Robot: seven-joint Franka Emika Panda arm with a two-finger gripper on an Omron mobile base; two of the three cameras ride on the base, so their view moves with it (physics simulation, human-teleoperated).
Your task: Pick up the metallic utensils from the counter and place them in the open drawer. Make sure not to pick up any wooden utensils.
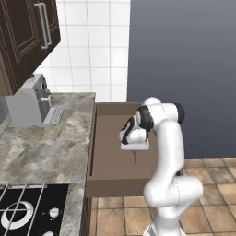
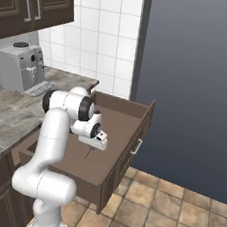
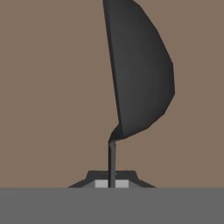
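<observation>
Nearest the hand camera we saw a dark metal spoon (image 3: 140, 74), its slim handle pinched between the clenched fingertips (image 3: 101, 183) and its bowl hanging down toward the plain brown floor of the drawer (image 1: 108, 138). Going from left to right in the left base view, we noted a grey coffee machine (image 1: 30, 99) on the stone counter (image 1: 46, 143), then the open drawer beside the counter's end, then the white arm reaching over it. The gripper (image 1: 135, 152) hung above the drawer's inside, pointing down, and the spoon (image 1: 135, 157) showed as a thin dark line under it, apparently clear of the floor.

We judged the spoon light, stiff and smooth, so likely to slip or swing if held loosely. A hold on the straight handle, as here, seemed soundest, since the rounded bowl offers no flat faces. We thought a low release would keep it from bouncing.
</observation>
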